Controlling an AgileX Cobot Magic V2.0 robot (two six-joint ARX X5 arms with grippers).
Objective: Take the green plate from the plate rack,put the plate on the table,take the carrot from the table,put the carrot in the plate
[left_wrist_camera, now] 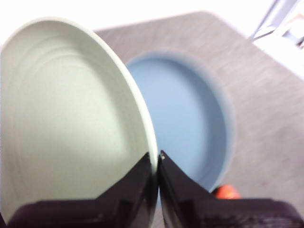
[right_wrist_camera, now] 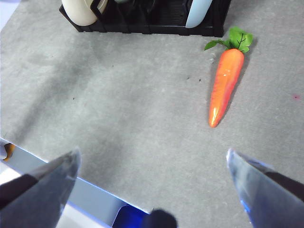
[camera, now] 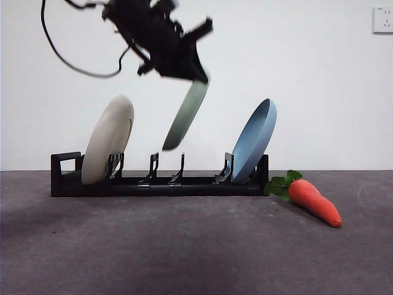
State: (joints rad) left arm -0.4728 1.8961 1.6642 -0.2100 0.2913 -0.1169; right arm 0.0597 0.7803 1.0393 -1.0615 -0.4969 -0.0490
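Note:
My left gripper [camera: 198, 75] is shut on the rim of the green plate [camera: 185, 115], which hangs tilted just above the middle slots of the black plate rack [camera: 153, 183]. In the left wrist view the green plate [left_wrist_camera: 66, 118] fills the left half of the frame, its rim pinched by my left gripper [left_wrist_camera: 157, 164]. The carrot [camera: 312, 199] lies on the dark grey table [camera: 184, 246] to the right of the rack, leaves toward it. My right gripper [right_wrist_camera: 152, 166] is open above the table, some way from the carrot [right_wrist_camera: 224, 84].
A cream-white plate [camera: 108, 139] stands in the rack's left end and a light blue plate [camera: 255, 139] in its right end. The table's near edge [right_wrist_camera: 90, 194] shows under the right gripper. A wall socket [camera: 382, 19] sits at upper right.

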